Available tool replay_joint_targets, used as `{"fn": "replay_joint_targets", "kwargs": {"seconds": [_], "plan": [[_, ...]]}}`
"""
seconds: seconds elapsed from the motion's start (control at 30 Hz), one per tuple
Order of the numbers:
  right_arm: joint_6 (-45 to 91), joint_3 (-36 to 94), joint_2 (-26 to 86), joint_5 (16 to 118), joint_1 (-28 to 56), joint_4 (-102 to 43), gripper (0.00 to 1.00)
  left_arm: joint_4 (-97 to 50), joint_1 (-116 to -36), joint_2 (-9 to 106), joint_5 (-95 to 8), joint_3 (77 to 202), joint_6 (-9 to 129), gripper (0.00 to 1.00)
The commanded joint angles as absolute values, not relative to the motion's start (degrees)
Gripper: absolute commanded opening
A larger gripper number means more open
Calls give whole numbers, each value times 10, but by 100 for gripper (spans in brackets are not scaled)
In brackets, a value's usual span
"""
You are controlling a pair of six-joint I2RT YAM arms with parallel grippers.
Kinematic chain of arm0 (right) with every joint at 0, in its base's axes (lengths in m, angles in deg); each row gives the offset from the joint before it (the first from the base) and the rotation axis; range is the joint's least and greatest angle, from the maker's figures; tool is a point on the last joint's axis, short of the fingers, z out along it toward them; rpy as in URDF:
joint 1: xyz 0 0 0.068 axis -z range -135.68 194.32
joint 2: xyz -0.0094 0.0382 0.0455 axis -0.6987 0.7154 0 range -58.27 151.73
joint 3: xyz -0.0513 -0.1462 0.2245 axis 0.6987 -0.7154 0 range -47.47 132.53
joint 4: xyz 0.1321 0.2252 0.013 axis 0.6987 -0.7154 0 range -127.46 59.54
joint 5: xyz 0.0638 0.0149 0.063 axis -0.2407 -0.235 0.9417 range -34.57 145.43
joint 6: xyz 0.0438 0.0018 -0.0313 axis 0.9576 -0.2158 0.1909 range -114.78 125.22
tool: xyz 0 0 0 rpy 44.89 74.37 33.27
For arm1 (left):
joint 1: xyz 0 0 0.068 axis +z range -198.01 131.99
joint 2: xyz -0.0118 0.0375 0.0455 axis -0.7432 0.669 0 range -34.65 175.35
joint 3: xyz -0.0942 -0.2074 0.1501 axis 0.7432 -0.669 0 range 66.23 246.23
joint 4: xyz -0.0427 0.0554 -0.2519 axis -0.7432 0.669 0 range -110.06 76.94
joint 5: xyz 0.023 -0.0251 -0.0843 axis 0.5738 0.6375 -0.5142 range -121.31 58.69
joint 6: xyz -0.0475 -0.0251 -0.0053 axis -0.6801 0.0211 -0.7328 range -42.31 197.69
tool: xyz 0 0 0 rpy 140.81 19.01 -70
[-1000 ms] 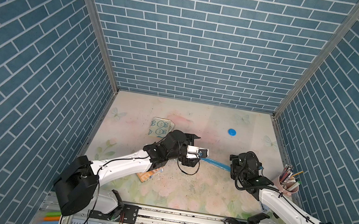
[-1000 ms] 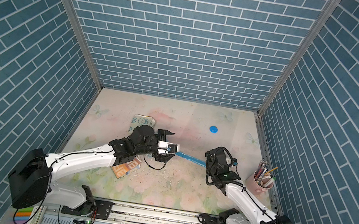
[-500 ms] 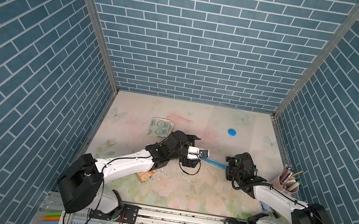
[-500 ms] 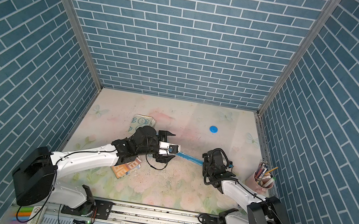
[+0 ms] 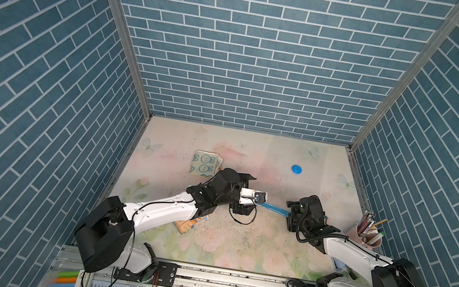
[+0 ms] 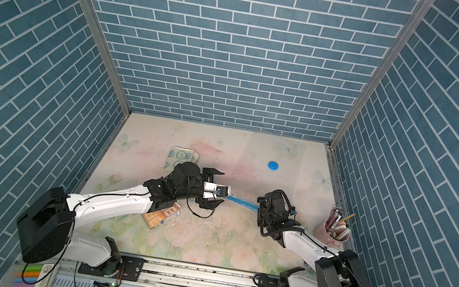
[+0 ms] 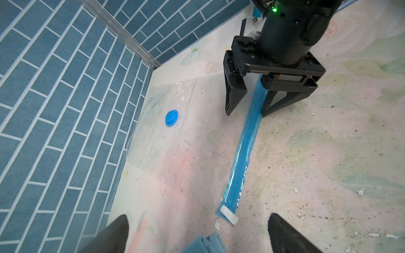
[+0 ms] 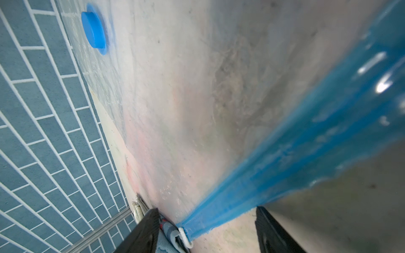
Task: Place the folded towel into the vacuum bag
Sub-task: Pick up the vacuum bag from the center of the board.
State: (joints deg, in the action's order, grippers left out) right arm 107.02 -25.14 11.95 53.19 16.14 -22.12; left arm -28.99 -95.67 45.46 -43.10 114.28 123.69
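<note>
The left arm (image 5: 167, 212) stretches from the lower left of the frame up to the centre in both top views, its wrist turned so that the left gripper (image 5: 254, 194) points toward the right side. Its jaws stand spread wide and clamp nothing. In the left wrist view its two fingers (image 7: 116, 236) flank the edge of a blue folded towel (image 7: 203, 242), which lies between them with a clear gap to either pad. The right arm (image 5: 351, 254) bends in from the lower right, with the right gripper (image 5: 288, 214) tipped down at centre right, facing the left one. Its jaws are apart and straddle the blue zip strip (image 7: 243, 149) of the vacuum bag (image 7: 166, 140): the strip runs between the fingers, one finger just beside its edge, neither pinching it. The clear bag lies flat on the floral table (image 5: 237, 245), spreading from the strip toward the back wall, with its round valve cap (image 5: 296, 169) at the upper right of the tabletop. A white slider clip (image 7: 229, 217) ends the strip, just beside the towel.
</note>
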Motion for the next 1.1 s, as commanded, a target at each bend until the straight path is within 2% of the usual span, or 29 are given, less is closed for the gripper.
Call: {"fn": "replay_joint_targets", "kwargs": {"seconds": [0.0,0.37,0.57,0.83,1.07], "plan": [[1178,-248,105,538,153,-249,72,-297,-961,456,-433,1138,1233,99],[1188,-272,154,495,156,-163,66,-292,-964,458,-431,1140,1231,100],[1165,-274,172,475,160,-121,56,-289,-965,457,-429,1140,1230,100],[1112,-261,109,425,171,-197,44,-292,-966,462,-435,1146,1217,100],[1048,-239,122,418,191,-194,32,-302,-967,464,-437,1149,1196,100]]}}
